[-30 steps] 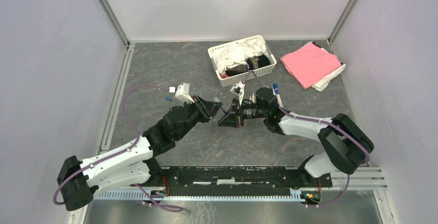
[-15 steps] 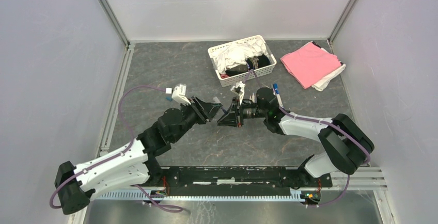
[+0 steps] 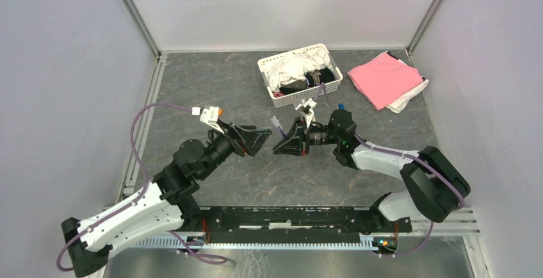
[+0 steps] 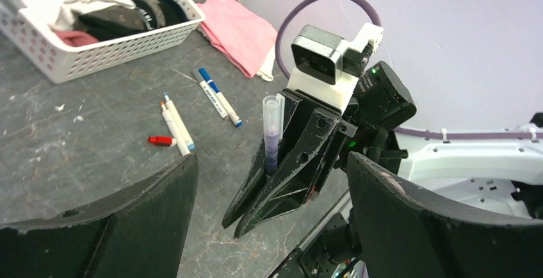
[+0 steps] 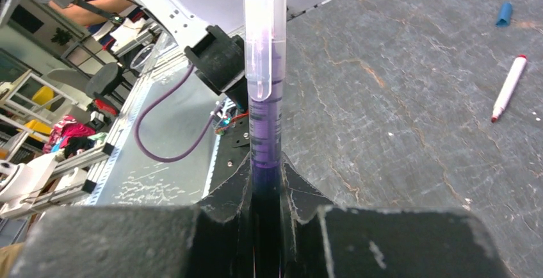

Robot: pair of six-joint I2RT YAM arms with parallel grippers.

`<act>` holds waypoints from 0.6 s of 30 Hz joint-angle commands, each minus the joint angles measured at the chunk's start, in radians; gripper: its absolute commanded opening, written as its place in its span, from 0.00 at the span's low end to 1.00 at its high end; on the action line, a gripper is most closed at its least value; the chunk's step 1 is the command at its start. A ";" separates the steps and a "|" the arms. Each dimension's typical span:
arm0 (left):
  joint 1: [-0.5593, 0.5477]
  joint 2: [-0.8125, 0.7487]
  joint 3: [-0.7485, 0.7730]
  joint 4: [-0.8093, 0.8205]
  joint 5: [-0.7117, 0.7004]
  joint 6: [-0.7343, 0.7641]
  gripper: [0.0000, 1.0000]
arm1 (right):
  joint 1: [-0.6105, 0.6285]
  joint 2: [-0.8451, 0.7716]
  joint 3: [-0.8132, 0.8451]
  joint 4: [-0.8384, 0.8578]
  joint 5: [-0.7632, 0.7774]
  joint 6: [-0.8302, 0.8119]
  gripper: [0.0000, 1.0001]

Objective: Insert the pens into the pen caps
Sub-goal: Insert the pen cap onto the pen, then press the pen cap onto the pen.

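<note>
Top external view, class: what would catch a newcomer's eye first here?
The two claws nearly tip to tip at the centre: the right claw is shut on a purple pen, and the left claw faces it wide open. Behind them sit a white basket full of clothes and a pink cloth by the far right wall.

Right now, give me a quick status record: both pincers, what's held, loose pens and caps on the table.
left pincer: open, holding nothing, facing the right one with a gap between them
right pincer: shut on purple pen
held pen's free end: translucent cap sits on it
loose pens: white pens lying in two pairs on the table, out from the basket
loose caps: red cap beside one pair; blue cap lying apart
</note>
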 commanded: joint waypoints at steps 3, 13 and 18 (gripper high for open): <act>0.063 0.122 0.074 0.208 0.232 0.147 1.00 | -0.017 -0.051 -0.017 0.179 -0.100 0.075 0.00; 0.151 0.285 0.095 0.415 0.384 0.089 0.86 | -0.022 -0.068 -0.021 0.222 -0.132 0.108 0.00; 0.151 0.312 0.093 0.468 0.416 0.075 0.68 | -0.023 -0.065 -0.021 0.232 -0.135 0.120 0.00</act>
